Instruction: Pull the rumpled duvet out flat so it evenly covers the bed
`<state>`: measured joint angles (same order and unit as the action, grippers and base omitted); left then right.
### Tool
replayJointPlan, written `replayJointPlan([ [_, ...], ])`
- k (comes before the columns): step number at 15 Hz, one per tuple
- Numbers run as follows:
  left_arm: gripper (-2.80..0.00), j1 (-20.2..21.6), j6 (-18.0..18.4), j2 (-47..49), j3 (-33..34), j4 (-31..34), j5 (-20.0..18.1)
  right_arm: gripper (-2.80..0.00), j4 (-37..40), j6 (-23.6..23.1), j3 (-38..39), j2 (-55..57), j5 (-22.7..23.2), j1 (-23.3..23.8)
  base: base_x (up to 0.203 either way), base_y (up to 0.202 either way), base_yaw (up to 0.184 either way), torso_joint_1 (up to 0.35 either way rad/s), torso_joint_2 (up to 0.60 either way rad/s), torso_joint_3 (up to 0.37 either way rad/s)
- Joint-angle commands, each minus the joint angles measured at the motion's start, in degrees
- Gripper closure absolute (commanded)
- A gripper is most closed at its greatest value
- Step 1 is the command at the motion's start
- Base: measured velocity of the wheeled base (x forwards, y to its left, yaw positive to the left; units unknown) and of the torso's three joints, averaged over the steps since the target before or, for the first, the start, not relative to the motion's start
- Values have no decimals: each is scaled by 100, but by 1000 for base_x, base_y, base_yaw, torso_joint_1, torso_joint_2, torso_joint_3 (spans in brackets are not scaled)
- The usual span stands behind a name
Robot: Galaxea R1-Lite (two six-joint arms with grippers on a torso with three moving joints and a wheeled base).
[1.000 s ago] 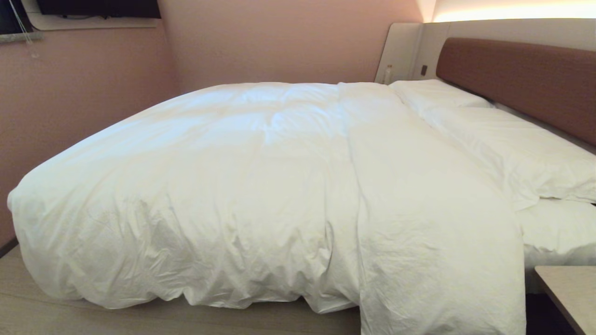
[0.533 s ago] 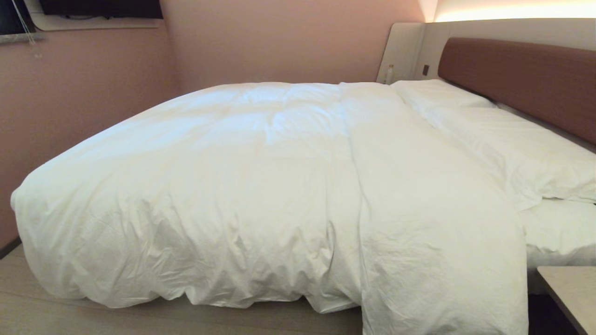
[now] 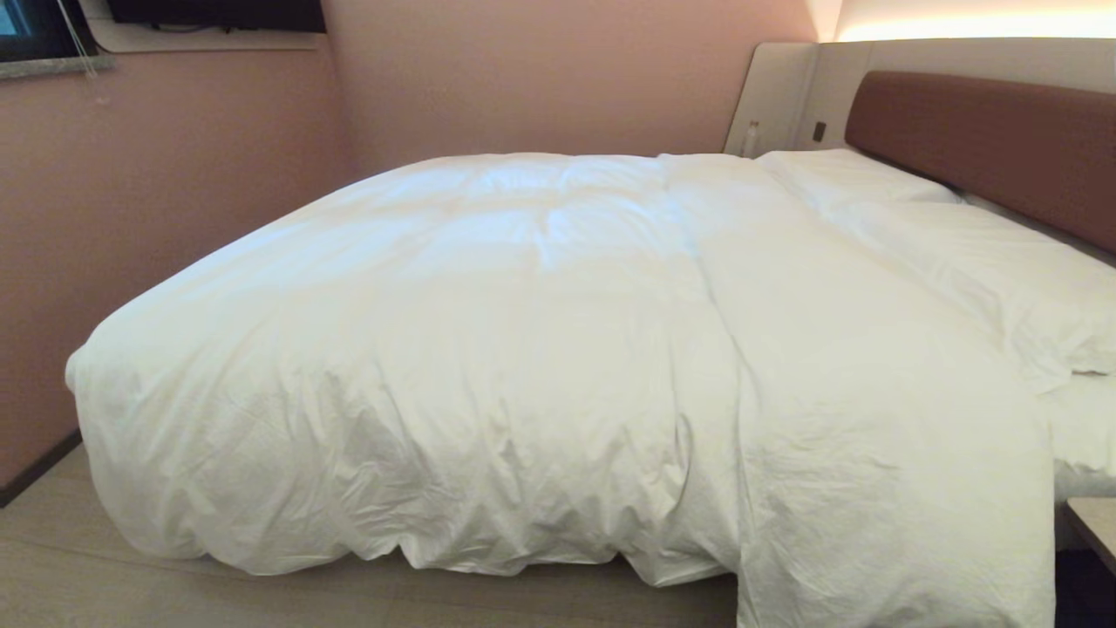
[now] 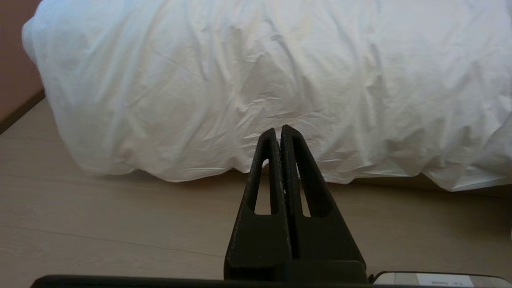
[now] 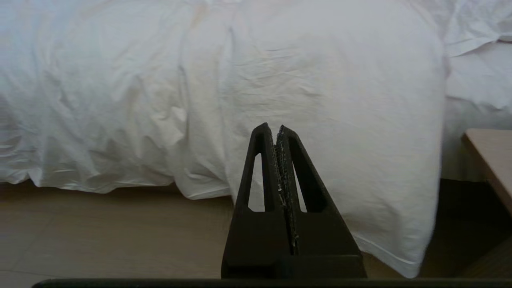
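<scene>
Nearest of all, the left gripper [image 4: 279, 130] and the right gripper [image 5: 271, 128] each hang low above the pale wood floor [image 3: 52, 558], both with their black fingers pressed together and holding nothing, both pointing at the near side of the bed and well short of touching it; neither arm shows in the head view. Just beyond them the duvet [image 3: 540, 349] drapes over the near edge of the bed [image 3: 1081, 419], its creased hem hanging almost to the floor on the left and in the middle, and a longer flap on the right dropping lower still. At the near right a corner of a light wooden desk [image 3: 1098, 523] stands just beside that flap. Farther in, the duvet lies puffy and softly wrinkled over most of the mattress, with a long fold line running from near to far right of centre. To the right of it a strip of white sheet shows, and two white pillows [image 3: 959, 253] lie against the brown headboard [image 3: 985, 139]. At the far side, pink walls [image 3: 523, 78] close the room.
</scene>
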<state>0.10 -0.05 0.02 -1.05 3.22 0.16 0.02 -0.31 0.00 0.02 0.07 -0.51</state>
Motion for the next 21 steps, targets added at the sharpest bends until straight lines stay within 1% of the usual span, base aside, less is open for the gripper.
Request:
replayJointPlan([
  [1, 0, -1, -13, -2, -1, 3, 2, 0, -2, -5, 0, -2, 1, -2, 0, 195, 2, 3, 2, 1],
  [21, 0, 8, -74, -2, -4, 3, 19, 0, -2, -5, 0, -2, 1, -2, 0, 195, 0, 2, 2, 2],
])
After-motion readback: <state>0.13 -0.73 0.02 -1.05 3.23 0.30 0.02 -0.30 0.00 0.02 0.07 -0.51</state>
